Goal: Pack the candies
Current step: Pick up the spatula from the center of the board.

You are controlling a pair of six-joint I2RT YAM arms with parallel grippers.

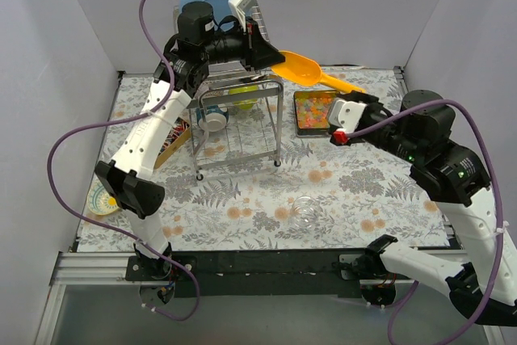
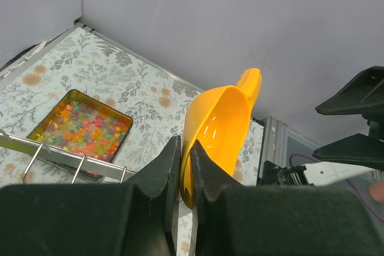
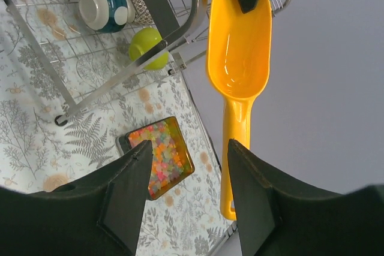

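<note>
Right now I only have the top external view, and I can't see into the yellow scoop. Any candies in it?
Observer: None. The right wrist view looks into the scoop, and its bowl is empty.
Reviewer: Where is the left gripper gripping it?
Observer: The left gripper is shut on the bowl's rim, at the end opposite the handle.
Reviewer: And the right gripper?
Observer: The right gripper is open and holds nothing. The scoop's handle shows beyond its fingers.

overhead, wrist close-ups; common scoop [image 1: 300, 67], candies [image 1: 313, 109]
</note>
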